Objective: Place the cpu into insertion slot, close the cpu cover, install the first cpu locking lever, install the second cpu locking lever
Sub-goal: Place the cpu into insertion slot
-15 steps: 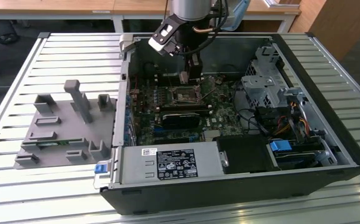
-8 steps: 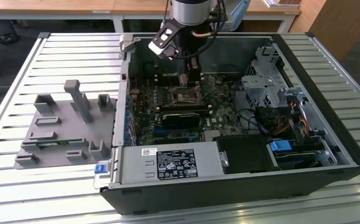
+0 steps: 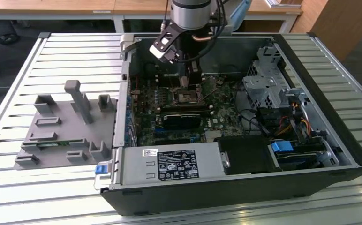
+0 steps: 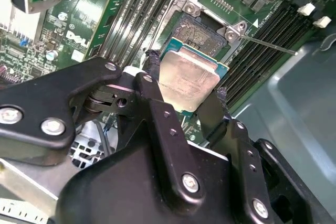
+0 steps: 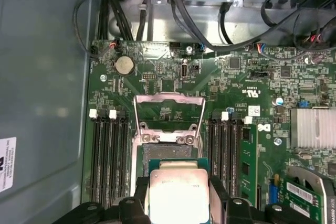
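Note:
My gripper (image 4: 186,77) is shut on the cpu (image 4: 188,80), a tan-silver square chip clamped by two opposite edges between the black fingers (image 4: 151,72). In both wrist views the cpu (image 5: 178,192) hangs close over the near part of the insertion slot (image 5: 169,153), and its dark centre (image 4: 195,31) still shows beyond the chip. Whether the chip touches the slot I cannot tell. The cpu cover (image 5: 169,113), a thin silvery frame, stands flipped open behind the slot. A thin wire lever (image 4: 268,43) sticks out beside it. In the exterior view the gripper (image 3: 190,88) reaches down onto the motherboard inside the open case.
Black memory slots (image 5: 107,156) flank the socket on both sides. A finned heat sink (image 5: 315,129) and cable bundles (image 5: 184,14) lie nearby. The grey power-supply box (image 3: 168,164), drive cage (image 3: 268,84) and case walls (image 3: 331,126) hem the board. A grey fixture (image 3: 68,126) sits outside.

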`<state>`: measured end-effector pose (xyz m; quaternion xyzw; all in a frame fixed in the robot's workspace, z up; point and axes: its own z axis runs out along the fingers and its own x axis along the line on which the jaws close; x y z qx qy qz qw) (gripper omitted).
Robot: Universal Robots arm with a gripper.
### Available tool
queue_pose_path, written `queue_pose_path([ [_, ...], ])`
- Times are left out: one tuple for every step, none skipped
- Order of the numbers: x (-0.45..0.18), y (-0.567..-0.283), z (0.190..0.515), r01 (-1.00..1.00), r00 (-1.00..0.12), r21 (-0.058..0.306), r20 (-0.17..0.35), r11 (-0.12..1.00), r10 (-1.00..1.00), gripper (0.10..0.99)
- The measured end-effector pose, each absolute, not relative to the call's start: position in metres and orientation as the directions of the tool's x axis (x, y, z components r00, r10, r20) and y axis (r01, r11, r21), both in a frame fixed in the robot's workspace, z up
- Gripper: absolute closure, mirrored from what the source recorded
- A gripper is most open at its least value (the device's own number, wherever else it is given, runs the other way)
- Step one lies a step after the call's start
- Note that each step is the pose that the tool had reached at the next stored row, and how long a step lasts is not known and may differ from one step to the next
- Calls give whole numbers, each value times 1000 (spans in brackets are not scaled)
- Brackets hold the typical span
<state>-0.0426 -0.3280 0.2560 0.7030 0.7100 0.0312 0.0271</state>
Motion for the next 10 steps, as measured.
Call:
queue_pose_path([
  [-43, -328, 255, 997, -10, 82, 5, 9, 1000, 549],
  [-43, -328, 253, 997, -9, 82, 5, 9, 1000, 549],
  [-43, -328, 252, 997, -9, 83, 5, 8, 1000, 549],
  [-43, -327, 251, 997, -8, 82, 5, 8, 1000, 549],
  [-43, -327, 250, 997, -7, 82, 5, 7, 1000, 549],
  [-43, -327, 248, 997, -7, 82, 5, 6, 1000, 549],
  [-43, -327, 246, 997, -7, 82, 5, 6, 1000, 549],
  [-43, -327, 245, 997, -6, 82, 5, 6, 1000, 549],
  [-43, -326, 243, 997, -6, 82, 5, 5, 1000, 549],
  [-43, -325, 241, 997, -5, 83, 5, 5, 1000, 549],
])
